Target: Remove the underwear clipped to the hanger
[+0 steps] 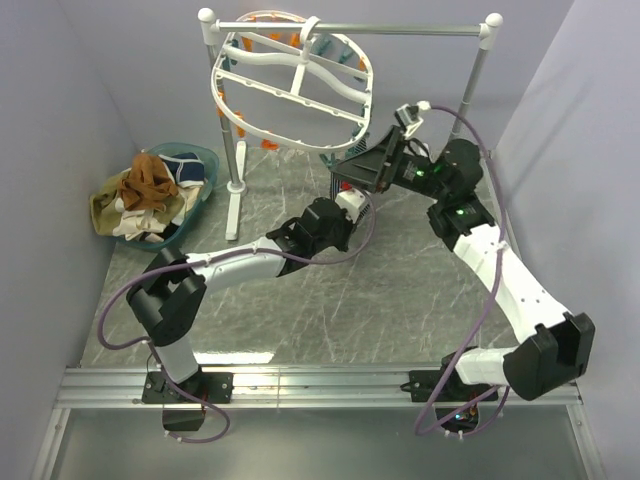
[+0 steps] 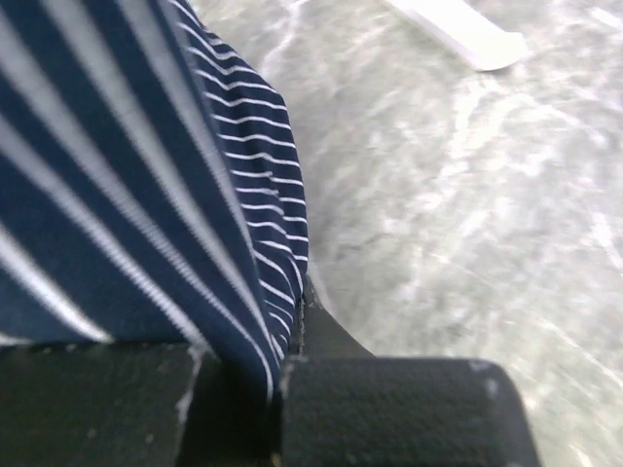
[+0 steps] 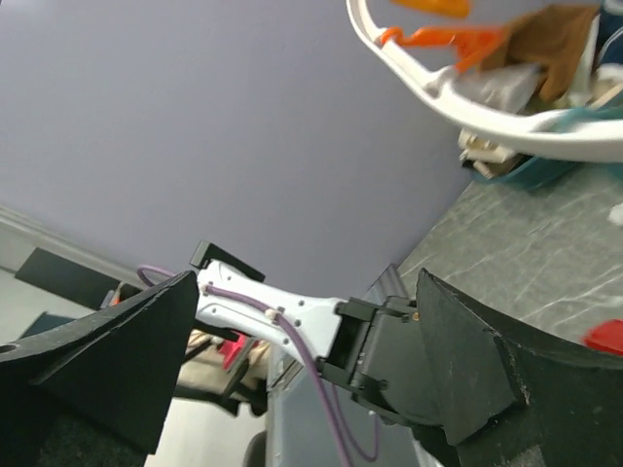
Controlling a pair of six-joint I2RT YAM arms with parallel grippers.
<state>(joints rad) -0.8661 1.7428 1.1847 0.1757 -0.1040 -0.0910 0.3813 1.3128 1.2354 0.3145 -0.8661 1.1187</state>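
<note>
The striped underwear [image 2: 146, 195] is seen as matt knit cloth. The hanger [image 1: 215, 85] is moulded in smooth white plastic. The worktop [image 1: 400, 290] is finished in glossy marbled grey.

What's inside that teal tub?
The tub holds piled underwear: a tan-brown piece on top, cream ones below, a navy one with white trim behind. Anything beneath the pile is hidden.

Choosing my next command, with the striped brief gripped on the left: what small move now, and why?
Probably draw the left gripper up toward the hanger. Its fingers are shut on the striped brief, and the right gripper stands open under the hanger.
</note>
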